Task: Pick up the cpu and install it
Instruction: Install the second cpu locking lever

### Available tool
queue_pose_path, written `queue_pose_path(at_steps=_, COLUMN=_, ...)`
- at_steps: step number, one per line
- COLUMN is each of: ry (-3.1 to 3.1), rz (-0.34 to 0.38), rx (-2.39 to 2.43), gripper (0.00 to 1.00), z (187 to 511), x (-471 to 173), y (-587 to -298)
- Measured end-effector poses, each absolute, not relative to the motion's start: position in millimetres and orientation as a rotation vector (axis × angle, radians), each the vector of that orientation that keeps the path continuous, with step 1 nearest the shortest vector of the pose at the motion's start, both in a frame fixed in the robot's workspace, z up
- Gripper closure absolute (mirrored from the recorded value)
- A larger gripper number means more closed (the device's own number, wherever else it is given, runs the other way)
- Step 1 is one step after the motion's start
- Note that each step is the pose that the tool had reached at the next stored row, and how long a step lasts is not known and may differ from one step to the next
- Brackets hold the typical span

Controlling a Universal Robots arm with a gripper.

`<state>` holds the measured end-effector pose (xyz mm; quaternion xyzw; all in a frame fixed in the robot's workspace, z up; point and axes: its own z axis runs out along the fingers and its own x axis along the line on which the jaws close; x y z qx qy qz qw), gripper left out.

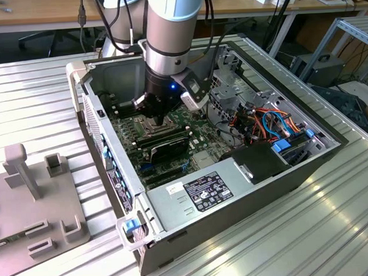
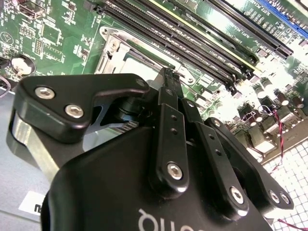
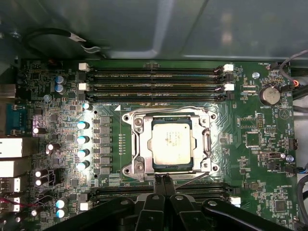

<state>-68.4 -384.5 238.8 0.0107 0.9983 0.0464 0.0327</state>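
Resting flat in square metal socket (image 3: 172,147): silver-grey cpu (image 3: 172,144); black hand (image 3: 162,179) pressed together alongside

Counter (image 1: 334,229): ribbed silver metal surface, grooves running lengthwise, seen in the exterior view.

Directly on it: an open computer case (image 1: 236,203) lying on its side, interior facing up, roughly central. Its lower edge sits flat on the ribs.

On the exterior view's left, apart from the case: a grey fixture plate (image 1: 35,230) resting on the counter, carrying an upright post (image 1: 20,169) and several small raised brackets (image 1: 69,231).

Bare ribbed surface shows between plate and case.
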Motion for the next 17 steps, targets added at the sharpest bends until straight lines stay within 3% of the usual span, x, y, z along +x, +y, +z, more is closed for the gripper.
queue_pose_path(at_steps=17, ry=3.073, rz=0.142, rx=0.033, gripper=0.89, z=238.4, x=-71.7, y=-384.5)
